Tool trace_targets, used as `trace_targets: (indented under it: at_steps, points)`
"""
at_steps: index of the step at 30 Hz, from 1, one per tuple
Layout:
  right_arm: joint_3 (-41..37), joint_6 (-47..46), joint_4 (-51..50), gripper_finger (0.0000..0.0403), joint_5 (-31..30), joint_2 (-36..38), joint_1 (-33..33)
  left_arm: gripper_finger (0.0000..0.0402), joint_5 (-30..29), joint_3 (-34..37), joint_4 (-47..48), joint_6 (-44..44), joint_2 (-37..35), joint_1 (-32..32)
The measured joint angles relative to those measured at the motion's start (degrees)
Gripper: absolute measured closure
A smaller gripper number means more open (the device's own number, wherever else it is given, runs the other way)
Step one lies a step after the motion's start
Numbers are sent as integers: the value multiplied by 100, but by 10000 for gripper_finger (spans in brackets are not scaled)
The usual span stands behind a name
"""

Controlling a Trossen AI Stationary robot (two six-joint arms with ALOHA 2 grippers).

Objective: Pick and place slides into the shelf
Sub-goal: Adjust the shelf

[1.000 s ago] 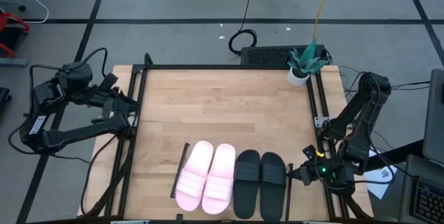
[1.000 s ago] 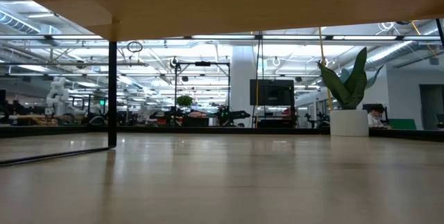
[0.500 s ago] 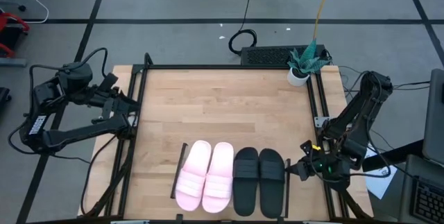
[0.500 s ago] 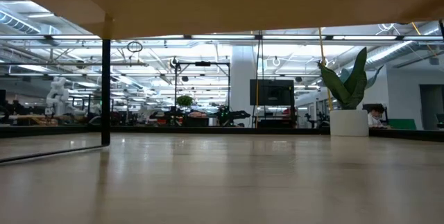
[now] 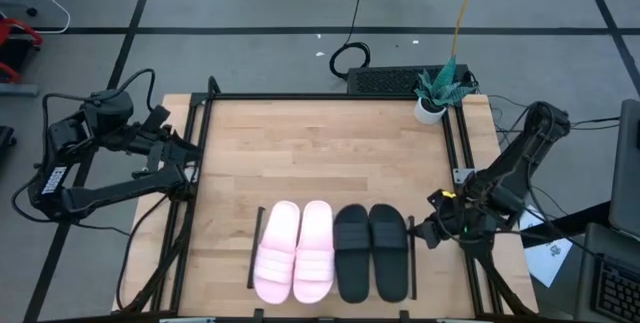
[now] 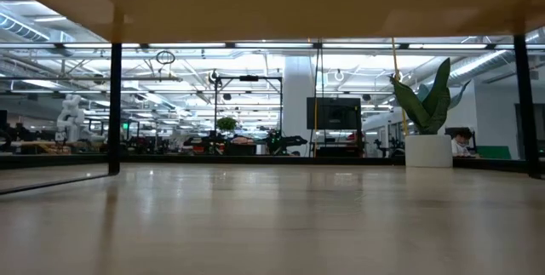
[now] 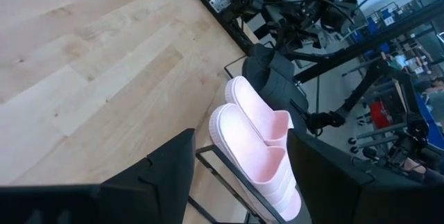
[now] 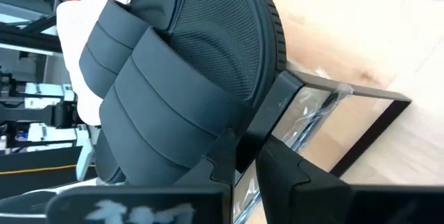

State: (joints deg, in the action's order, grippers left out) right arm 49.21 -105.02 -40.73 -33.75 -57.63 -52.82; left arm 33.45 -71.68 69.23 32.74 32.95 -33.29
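Black and pink slides [image 5: 372,253] lined up side by side on the shelf [image 5: 262,245] at the counter's near edge, black toes away from that edge, pink toes toward it, right jaws [image 5: 428,234] clenched on its right end rail, left jaws [image 5: 185,150] released, far off.

The shelf [image 5: 262,225] board is mostly covered by the slides [image 5: 333,251] in the high view, the pink slides [image 7: 260,144] are cut off by the left wrist frame's edge, and the right claw [image 5: 426,233] tips are visible at the right end rail.
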Motion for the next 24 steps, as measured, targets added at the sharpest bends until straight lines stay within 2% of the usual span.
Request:
trace_targets:
  at_steps: [11, 24]
  points:
    - [0, 616, 16, 374, 541, 2, 565, 174, 7, 0, 0, -60, 0, 1]
    - [2, 954, -136, 346, 687, 17, 761, 174, 161, 0, 7, -87, 0, -1]
